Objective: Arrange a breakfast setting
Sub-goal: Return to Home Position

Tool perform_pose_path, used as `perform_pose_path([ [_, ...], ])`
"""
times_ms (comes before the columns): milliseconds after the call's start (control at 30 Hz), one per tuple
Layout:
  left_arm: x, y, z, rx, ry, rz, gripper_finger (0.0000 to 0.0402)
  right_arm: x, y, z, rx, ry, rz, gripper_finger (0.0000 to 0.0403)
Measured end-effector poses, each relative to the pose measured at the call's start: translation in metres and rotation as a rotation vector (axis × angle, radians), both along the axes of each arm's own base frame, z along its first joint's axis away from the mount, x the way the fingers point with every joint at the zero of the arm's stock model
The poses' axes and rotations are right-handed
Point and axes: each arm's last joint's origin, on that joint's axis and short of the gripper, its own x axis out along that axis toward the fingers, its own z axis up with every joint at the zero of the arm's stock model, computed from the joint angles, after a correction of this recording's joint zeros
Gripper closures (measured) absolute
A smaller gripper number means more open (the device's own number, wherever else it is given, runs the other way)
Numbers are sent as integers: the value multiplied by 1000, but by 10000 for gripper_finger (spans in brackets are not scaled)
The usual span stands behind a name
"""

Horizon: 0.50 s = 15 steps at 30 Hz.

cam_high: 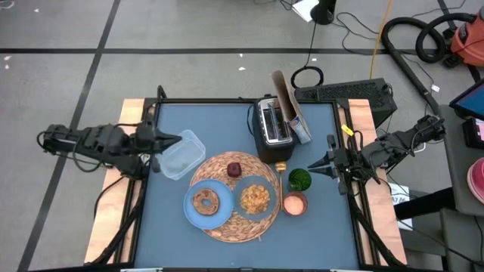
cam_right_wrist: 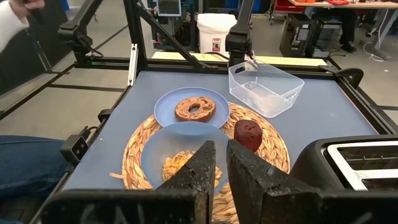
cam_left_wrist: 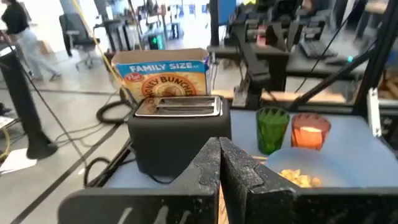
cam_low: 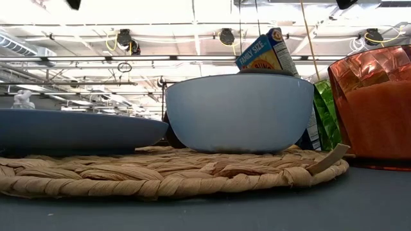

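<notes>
A round woven straw mat [cam_high: 231,224] lies on the blue table. On it rest a light-blue plate [cam_high: 190,212] with a brown ring-shaped bagel [cam_high: 204,202], a light-blue bowl [cam_high: 255,198] of tan cereal [cam_right_wrist: 177,163], and a small dark-red fruit [cam_high: 234,169]. An orange-pink cup [cam_high: 295,203] stands on the table by the mat's right rim. My left gripper [cam_high: 178,140] is shut and empty, over the far-left corner of a clear tub. My right gripper [cam_high: 312,168] is shut and empty, just right of a green cup.
A clear square tub [cam_high: 181,156] sits left of the mat. A black-and-silver toaster [cam_high: 274,130] and a cereal box [cam_high: 291,109] stand at the far middle. A green cup [cam_high: 300,179] stands between the toaster and the orange-pink cup. A person's sleeve [cam_right_wrist: 15,18] shows beyond the table.
</notes>
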Motion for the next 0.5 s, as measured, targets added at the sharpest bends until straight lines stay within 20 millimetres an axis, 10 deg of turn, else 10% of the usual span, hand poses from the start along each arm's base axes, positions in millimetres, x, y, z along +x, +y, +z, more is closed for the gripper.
perform_pose_path([
  [500, -39, 9, -82, -48, -181, -8, 398, 0, 0, 0, 0, 0, 0, 369],
])
